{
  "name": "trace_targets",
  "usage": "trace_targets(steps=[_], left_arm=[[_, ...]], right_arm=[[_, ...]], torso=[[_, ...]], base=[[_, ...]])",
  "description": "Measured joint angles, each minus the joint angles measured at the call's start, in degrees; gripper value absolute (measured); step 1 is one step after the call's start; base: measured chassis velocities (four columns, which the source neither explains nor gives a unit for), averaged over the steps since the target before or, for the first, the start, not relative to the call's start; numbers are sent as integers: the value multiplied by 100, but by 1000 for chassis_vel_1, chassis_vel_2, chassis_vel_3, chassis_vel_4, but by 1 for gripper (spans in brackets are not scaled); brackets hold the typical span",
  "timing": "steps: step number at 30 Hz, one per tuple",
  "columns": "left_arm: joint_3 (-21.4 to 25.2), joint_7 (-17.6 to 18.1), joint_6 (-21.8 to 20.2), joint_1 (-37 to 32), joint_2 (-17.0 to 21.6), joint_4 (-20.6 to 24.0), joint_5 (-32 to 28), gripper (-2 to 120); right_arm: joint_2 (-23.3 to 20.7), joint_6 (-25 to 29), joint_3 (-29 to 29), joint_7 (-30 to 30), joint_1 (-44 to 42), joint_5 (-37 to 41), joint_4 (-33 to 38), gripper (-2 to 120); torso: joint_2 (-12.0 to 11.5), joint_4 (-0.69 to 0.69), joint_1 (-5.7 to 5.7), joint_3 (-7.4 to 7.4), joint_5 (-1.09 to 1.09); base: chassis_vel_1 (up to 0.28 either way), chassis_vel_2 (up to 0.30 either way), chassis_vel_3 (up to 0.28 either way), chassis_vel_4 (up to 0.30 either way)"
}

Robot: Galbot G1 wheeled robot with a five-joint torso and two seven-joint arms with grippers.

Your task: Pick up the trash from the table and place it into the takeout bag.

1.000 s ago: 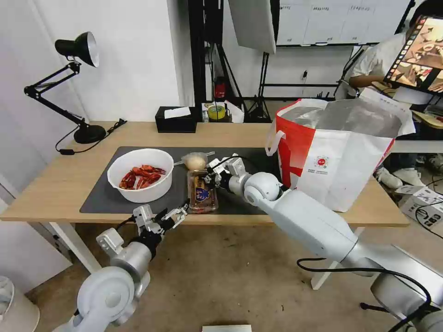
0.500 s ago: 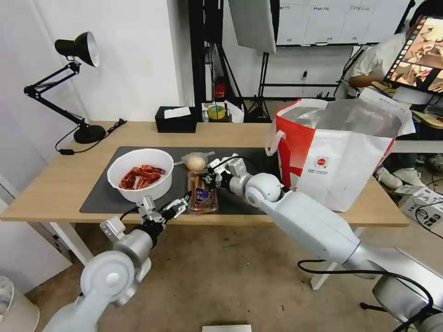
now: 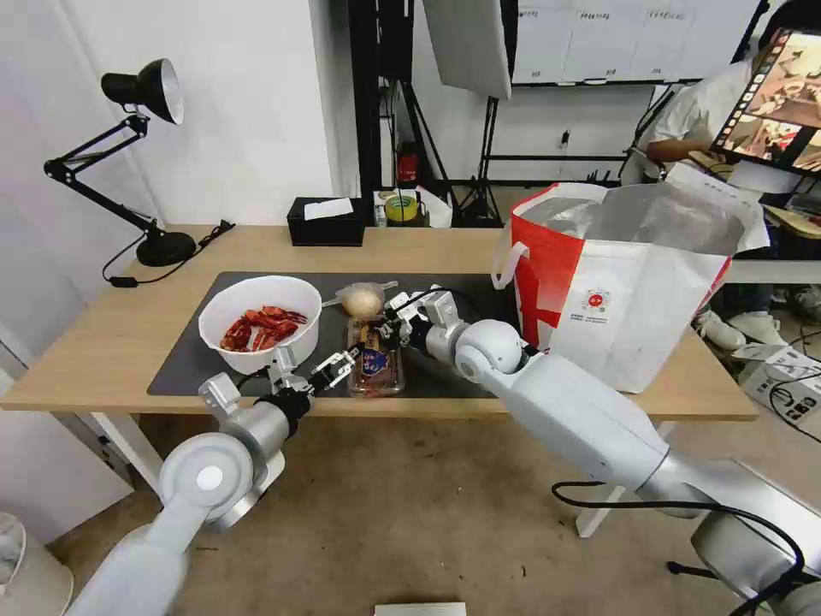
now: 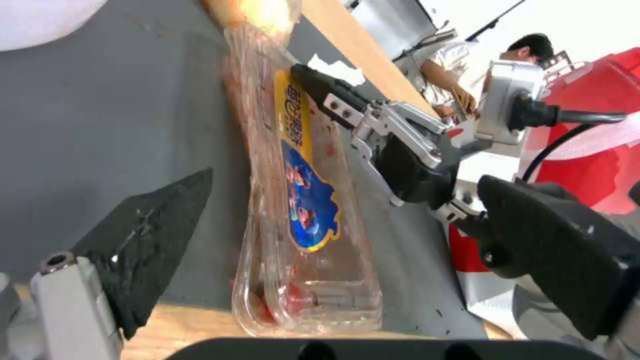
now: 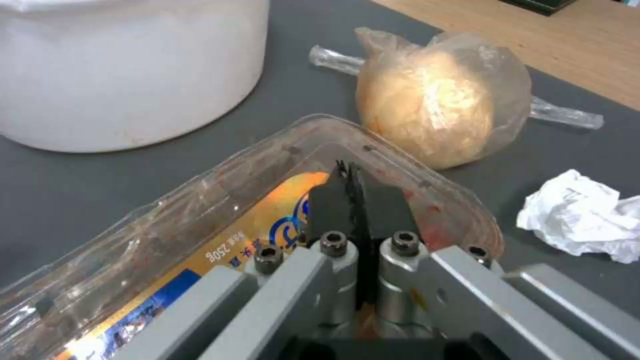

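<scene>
Pinching down on the far end of the clear hinged tray, the right gripper has its two black fingers pressed flat together over the lid, right above the yellow-and-blue label. The tray lies flat on the dark grey mat, its near end reaching the front edge of the table. At that near end the left gripper hovers with its jaws spread wide, one finger on each side of the tray's corner, not touching it. Just beyond the tray sits the small clear bag with the beige lump, with the crumpled tissue lying near it. The white bowl of crayfish shells stands to the left on the mat. The takeout bag stands upright and gaping at the right end of the table.
</scene>
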State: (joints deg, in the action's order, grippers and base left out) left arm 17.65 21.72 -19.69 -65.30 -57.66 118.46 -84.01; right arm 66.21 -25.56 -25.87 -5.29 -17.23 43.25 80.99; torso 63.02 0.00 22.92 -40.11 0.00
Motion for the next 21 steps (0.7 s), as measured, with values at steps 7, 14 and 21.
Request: trace_targets(steps=[7,14,21], left_arm=[[-68,5,0,87,-17,-93,-2,100],[-121,5,8,159,-17,-146,5,100],[-185,6,15,224,-14,-194,10,100]], right_arm=[[-59,0,78,0,-35,28,83,0],[-95,0,105,3,-47,53,114,0],[-107,0,106,17,-52,56,116,0]], torso=[[0,-1,0,0,0],[0,-1,0,0,0],[0,0,0,0,0]], base=[[0,0,0,0],[0,0,0,0],[0,0,0,0]])
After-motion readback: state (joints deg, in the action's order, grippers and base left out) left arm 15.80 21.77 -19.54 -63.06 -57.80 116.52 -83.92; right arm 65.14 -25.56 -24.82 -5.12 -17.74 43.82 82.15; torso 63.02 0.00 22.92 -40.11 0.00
